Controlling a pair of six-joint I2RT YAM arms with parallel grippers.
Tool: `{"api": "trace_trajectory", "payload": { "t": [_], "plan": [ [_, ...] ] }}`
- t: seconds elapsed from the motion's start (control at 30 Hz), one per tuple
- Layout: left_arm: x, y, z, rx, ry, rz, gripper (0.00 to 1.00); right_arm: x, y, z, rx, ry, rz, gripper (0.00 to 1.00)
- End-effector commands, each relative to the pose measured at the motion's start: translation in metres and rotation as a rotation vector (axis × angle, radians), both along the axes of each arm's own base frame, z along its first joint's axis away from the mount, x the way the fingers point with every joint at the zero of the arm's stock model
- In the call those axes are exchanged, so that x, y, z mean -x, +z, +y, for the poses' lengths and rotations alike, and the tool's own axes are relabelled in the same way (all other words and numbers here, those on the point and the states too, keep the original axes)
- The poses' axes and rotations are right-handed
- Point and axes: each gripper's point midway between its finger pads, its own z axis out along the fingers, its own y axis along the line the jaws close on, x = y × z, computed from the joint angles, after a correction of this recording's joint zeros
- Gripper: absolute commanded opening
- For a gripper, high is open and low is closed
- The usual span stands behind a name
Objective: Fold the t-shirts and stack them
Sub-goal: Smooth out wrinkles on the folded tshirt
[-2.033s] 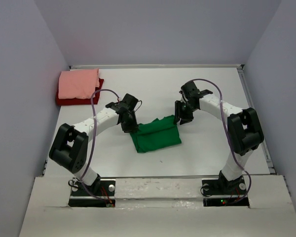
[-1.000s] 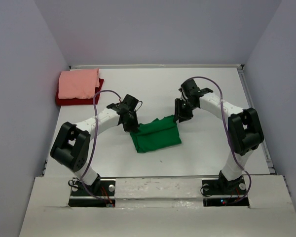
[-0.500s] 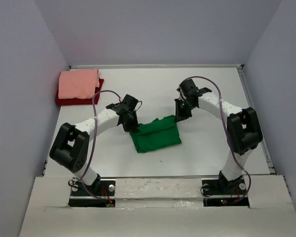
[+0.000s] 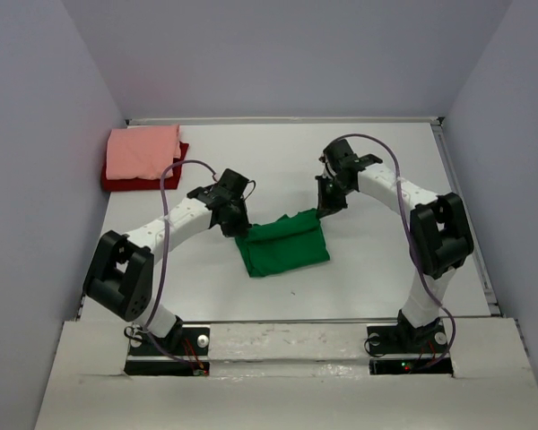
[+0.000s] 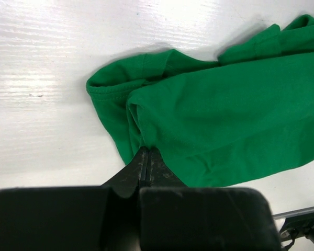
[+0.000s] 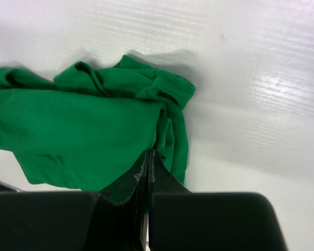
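A green t-shirt (image 4: 284, 244) lies folded in the middle of the table. My left gripper (image 4: 238, 228) is at the shirt's far left corner, its jaws shut on a fold of the green cloth (image 5: 225, 115); the tips (image 5: 145, 152) pinch the hem. At the far right corner my right gripper (image 4: 324, 210) has its jaws shut, and its tips (image 6: 148, 155) bite into the bunched edge of the green t-shirt (image 6: 78, 125). A folded pink t-shirt (image 4: 143, 150) rests on a folded red t-shirt (image 4: 117, 183) at the far left of the table.
Grey walls enclose the table (image 4: 278, 161) on the left, back and right. Both arm bases stand at the near edge. Bare white surface (image 6: 261, 78) lies beyond the green shirt.
The right gripper has shut on the green shirt's far right corner. Both arms shifted slightly towards the back; the shirt lies as before.
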Motion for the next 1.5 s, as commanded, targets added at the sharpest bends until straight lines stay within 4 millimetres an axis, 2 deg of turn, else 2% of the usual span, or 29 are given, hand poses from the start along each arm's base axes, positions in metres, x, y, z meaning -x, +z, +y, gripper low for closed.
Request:
{"api": "trace_trajectory", "payload": {
  "t": [0.0,0.13,0.27,0.47,0.63,0.77,0.9,1.17,1.23,1.37,1.47],
  "plan": [
    [-0.016,0.032,0.007,-0.025,0.010,-0.094,0.00,-0.028,0.032,0.000,0.035,-0.004,-0.111,0.00],
    [-0.019,0.035,0.006,-0.026,0.006,-0.102,0.00,-0.038,0.039,-0.001,0.059,-0.004,-0.131,0.00],
    [-0.022,0.035,0.005,-0.032,0.001,-0.105,0.00,-0.044,0.034,0.002,0.068,0.011,-0.123,0.00],
    [-0.028,0.031,0.004,-0.042,-0.010,-0.098,0.00,-0.056,0.015,0.010,0.068,0.035,-0.095,0.00],
    [-0.034,0.037,0.004,-0.041,-0.008,-0.114,0.00,-0.065,-0.008,0.013,0.089,0.048,-0.076,0.00],
    [-0.034,0.035,0.007,-0.050,-0.008,-0.108,0.00,-0.071,-0.012,0.016,0.084,0.059,-0.081,0.00],
    [-0.033,0.031,0.009,-0.051,-0.006,-0.101,0.00,-0.081,-0.007,0.019,0.083,0.065,-0.108,0.00],
    [-0.036,0.017,0.018,-0.066,0.023,-0.073,0.00,-0.099,0.000,0.029,0.067,0.079,-0.134,0.00],
    [-0.040,0.008,0.022,-0.076,0.047,-0.052,0.00,-0.102,-0.006,0.031,0.071,0.088,-0.119,0.00],
    [-0.059,-0.008,0.038,-0.098,0.098,-0.018,0.00,-0.105,-0.011,0.032,0.078,0.095,-0.109,0.00],
    [-0.072,-0.017,0.041,-0.104,0.108,-0.008,0.01,-0.105,-0.016,0.034,0.073,0.102,-0.099,0.00]
  ]
}}
